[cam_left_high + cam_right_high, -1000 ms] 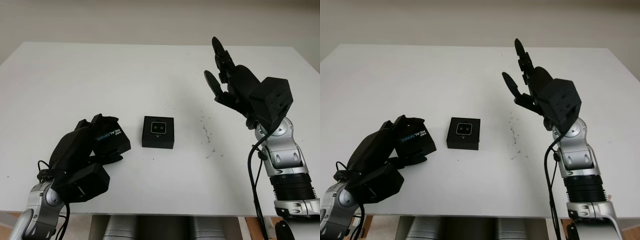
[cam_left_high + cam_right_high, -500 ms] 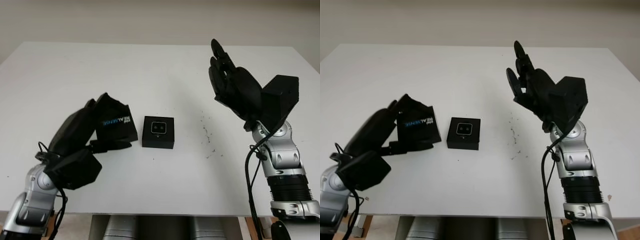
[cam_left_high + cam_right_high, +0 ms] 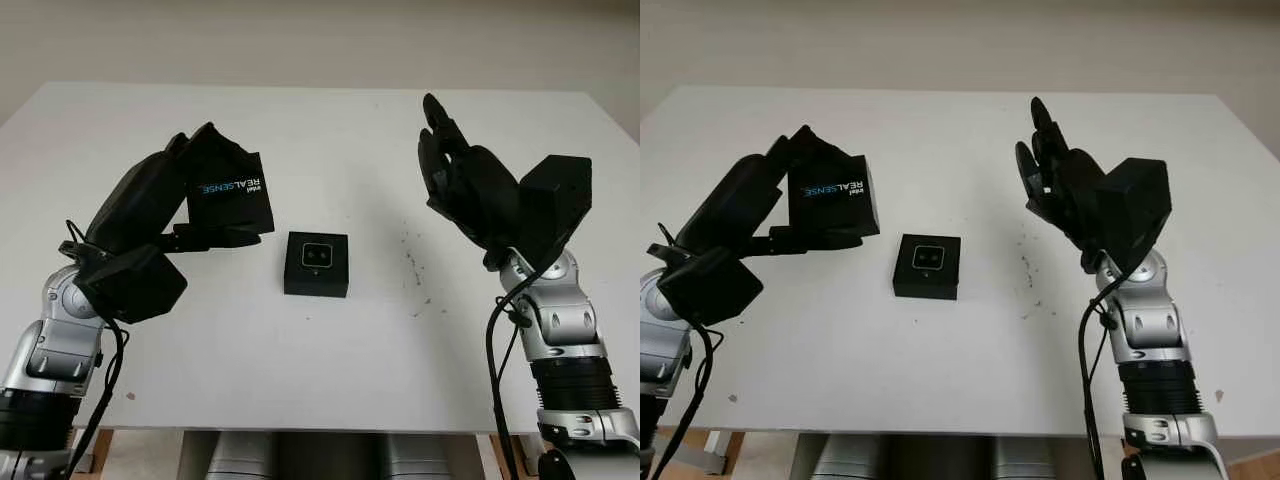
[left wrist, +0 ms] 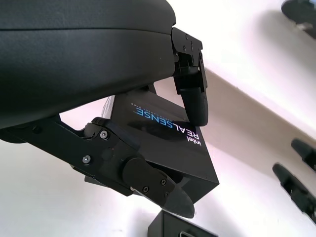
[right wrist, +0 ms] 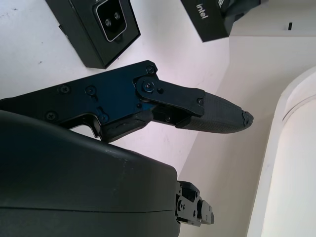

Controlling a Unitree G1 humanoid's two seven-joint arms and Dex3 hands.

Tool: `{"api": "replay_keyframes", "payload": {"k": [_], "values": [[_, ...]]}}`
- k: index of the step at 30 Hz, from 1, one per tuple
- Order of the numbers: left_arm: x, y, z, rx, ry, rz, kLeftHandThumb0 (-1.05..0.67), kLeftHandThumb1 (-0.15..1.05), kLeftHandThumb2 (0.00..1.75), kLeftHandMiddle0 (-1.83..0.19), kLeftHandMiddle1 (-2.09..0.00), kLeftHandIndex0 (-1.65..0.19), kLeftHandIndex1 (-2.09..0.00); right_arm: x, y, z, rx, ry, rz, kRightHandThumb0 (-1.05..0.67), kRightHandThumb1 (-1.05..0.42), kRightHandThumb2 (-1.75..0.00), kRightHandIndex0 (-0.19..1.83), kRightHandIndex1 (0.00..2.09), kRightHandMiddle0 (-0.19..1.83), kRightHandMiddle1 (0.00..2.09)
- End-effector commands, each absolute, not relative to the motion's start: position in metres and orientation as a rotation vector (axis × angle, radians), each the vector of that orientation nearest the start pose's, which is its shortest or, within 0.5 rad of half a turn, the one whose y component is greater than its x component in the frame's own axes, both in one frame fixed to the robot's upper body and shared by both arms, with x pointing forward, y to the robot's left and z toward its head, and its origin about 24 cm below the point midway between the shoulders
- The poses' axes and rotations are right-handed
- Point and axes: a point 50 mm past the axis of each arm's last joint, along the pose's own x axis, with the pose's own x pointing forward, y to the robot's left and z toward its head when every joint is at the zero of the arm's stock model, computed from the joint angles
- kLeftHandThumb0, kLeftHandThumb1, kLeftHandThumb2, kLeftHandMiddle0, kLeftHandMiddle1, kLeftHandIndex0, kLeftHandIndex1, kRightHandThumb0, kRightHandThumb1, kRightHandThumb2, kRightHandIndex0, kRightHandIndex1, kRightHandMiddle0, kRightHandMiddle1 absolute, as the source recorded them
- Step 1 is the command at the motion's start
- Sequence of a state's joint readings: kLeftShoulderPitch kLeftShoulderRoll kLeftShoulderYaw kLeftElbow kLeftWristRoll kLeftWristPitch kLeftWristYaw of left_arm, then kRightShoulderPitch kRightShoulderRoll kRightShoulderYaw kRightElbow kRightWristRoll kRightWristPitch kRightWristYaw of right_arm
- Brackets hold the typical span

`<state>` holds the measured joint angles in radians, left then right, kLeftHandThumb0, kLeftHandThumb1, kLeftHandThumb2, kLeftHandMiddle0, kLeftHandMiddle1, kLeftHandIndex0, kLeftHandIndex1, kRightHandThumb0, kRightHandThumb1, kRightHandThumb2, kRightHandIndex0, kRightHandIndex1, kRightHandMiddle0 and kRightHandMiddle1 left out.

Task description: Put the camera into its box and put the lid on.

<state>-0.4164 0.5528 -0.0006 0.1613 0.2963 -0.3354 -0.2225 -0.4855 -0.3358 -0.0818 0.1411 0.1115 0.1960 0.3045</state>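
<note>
Left eye view: white table (image 3: pixel 300 130); left hand (image 3: pixel 160 205) grasps lid (image 3: pixel 228 190); right hand (image 3: pixel 465 185) released, raised.

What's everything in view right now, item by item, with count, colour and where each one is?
Box lid: one, black with "REALSENSE" lettering, held up off the table in the left robot hand, to the left of the box.
Box: one, black, open, on the table near its middle.
Camera: one, dark with a pale frame around its face, already seated in the box.
Table: one, white, with a few dark specks to the right of the box.
Left robot hand: one, black, raised over the table's left side, gripping the box lid.
Right robot hand: one, black, open, raised above the table's right side, holding nothing.
</note>
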Motion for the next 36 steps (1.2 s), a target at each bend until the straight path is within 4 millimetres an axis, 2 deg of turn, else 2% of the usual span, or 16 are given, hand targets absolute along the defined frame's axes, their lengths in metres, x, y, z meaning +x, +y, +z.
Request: {"api": "replay_keyframes", "payload": {"k": [1,5,10,19,30,36], "values": [[0.32,0.198,0.174,0.9,-0.511,-0.309,-0.14,1.0,0.05,-0.34,-1.39,-0.28,-1.36,0.336,-0.189,0.152,-0.223,-0.165,0.265,-0.75,-1.05,-0.68,-0.19,0.0,-0.19,0.0],[0.331,0.192,0.168,0.848,-0.486,-0.387,-0.14,1.02,0.06,-0.3,-1.39,-0.24,-1.39,0.336,-0.187,0.151,-0.223,-0.168,0.264,-0.77,-1.05,-0.68,-0.19,0.0,-0.19,0.0],[0.34,0.182,0.151,0.765,-0.453,-0.458,-0.16,1.01,0.05,-0.39,-1.5,-0.32,-1.43,0.334,-0.187,0.15,-0.192,-0.182,0.256,-0.75,-1.05,-0.67,-0.19,0.0,-0.19,0.0],[0.345,0.172,0.126,0.724,-0.358,-0.561,-0.16,1.02,0.06,-0.35,-1.54,-0.3,-1.45,0.335,-0.185,0.149,-0.132,-0.215,0.244,-0.83,-1.05,-0.78,-0.19,0.0,-0.19,0.0],[0.342,0.163,0.115,0.684,-0.34,-0.588,-0.15,1.01,0.05,-0.36,-1.55,-0.3,-1.48,0.336,-0.185,0.151,-0.119,-0.217,0.234,-0.83,-1.05,-0.77,-0.19,0.0,-0.19,0.0],[0.336,0.156,0.116,0.641,-0.313,-0.567,-0.21,1.0,0.05,-0.36,-1.66,-0.29,-1.51,0.335,-0.184,0.152,-0.135,-0.201,0.244,-0.81,-1.05,-0.78,-0.19,0.0,-0.19,0.0]]}}
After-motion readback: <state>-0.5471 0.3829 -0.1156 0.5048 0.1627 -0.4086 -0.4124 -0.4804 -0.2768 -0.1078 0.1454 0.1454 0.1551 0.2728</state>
